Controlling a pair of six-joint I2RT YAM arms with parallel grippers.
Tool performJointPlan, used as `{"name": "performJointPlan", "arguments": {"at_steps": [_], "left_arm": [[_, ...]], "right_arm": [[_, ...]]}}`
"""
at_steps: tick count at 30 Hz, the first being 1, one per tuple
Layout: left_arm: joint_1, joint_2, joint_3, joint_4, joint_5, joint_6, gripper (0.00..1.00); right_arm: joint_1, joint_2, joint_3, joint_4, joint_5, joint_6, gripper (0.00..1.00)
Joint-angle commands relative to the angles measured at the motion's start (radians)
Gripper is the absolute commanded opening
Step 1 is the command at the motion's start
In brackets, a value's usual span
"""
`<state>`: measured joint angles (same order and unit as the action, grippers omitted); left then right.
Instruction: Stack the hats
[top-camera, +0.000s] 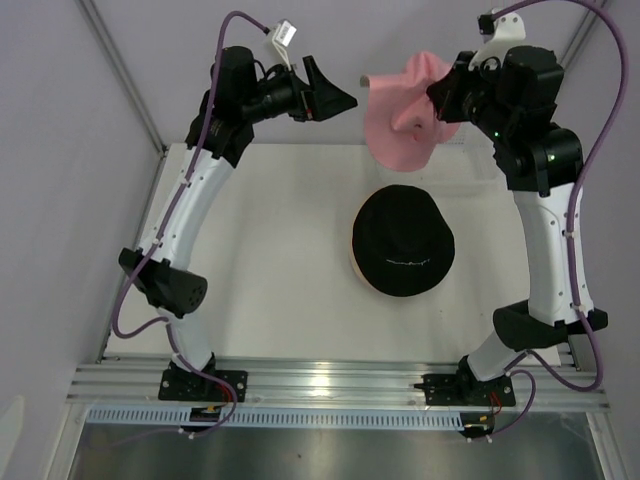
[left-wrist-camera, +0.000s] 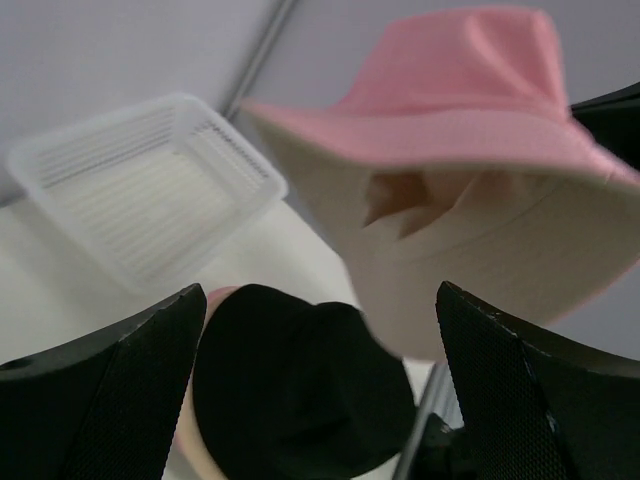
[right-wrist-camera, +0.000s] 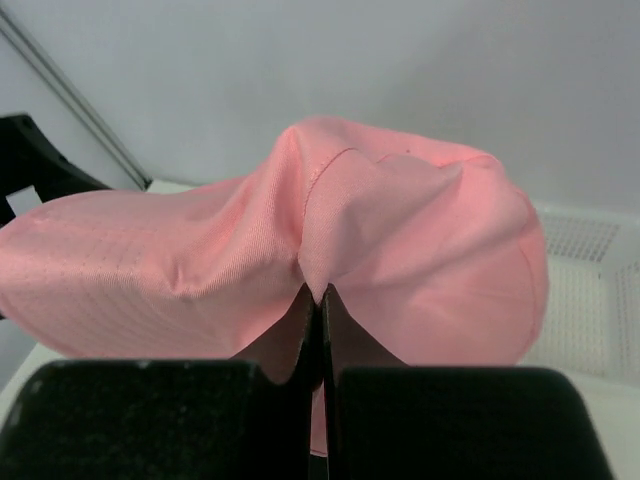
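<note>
**Above the far right of the table, a pink hat hangs from the right gripper**

Over the far edge of the table (top-camera: 270, 230), right of its middle, the right gripper (top-camera: 440, 100) is raised in the air with its jaws pinched tight on a fold of the pink hat (top-camera: 410, 115). The right wrist view shows the two fingers (right-wrist-camera: 290, 345) pressed together, with a ridge of the crown fabric nipped between them. The hat's crown swells above and to either side. From the left wrist view the same hat (left-wrist-camera: 470, 90) is seen from below: floppy brim spread wide, pale cream lining inside, nothing under it but air.

The left gripper (top-camera: 335, 95) is also lifted above the far edge, left of the pink hat and pointing toward it. Its jaws stand wide apart and nothing is between them. It does not touch the hat.

The black hat (top-camera: 403, 240) lies crown up on the table, right of centre and nearer than the pink one, apart from it in the top view. A thin line of small white lettering runs along its near side. A sliver of pale fabric peeks out under its near-left rim; what it belongs to cannot be told.

A clear plastic bin (left-wrist-camera: 150, 190) sits at the far right corner of the table
</note>
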<state>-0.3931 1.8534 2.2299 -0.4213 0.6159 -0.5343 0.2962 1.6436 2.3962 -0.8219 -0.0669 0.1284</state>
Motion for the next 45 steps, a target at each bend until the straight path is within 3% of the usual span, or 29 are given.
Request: {"name": "performJointPlan", "arguments": {"at_steps": [1, 8, 18, 25, 34, 37, 40, 45], "left_arm": [[-0.039, -0.046, 0.03, 0.076, 0.111, -0.121, 1.0], [-0.104, -0.152, -0.039, 0.041, 0.082, -0.096, 1.0], [-0.18, -0.313, -0.311, 0.127, -0.053, -0.306, 0.99], [-0.257, -0.313, -0.279, 0.0, -0.196, -0.394, 0.99], [-0.345, -0.298, -0.276, 0.097, -0.354, -0.463, 1.0], [-0.377, -0.27, -0.277, 0.122, -0.419, -0.464, 0.95], [-0.403, -0.24, -0.259, 0.113, -0.461, -0.472, 0.81], [-0.415, -0.244, -0.308, 0.082, -0.533, -0.474, 0.42]], "right_arm": [[0.059, -0.042, -0.046, -0.134, 0.102, -0.027, 0.0], [0.112, -0.148, -0.158, -0.155, 0.177, 0.037, 0.0], [0.167, -0.234, -0.27, -0.161, 0.289, 0.027, 0.0], [0.178, -0.205, -0.164, -0.18, 0.343, -0.021, 0.0], [0.267, -0.188, -0.169, -0.258, 0.411, -0.056, 0.0], [0.279, -0.197, -0.167, -0.266, 0.415, -0.044, 0.0], [0.29, -0.217, -0.17, -0.258, 0.394, -0.029, 0.0], [0.302, -0.248, -0.19, -0.273, 0.339, 0.008, 0.0]]}}
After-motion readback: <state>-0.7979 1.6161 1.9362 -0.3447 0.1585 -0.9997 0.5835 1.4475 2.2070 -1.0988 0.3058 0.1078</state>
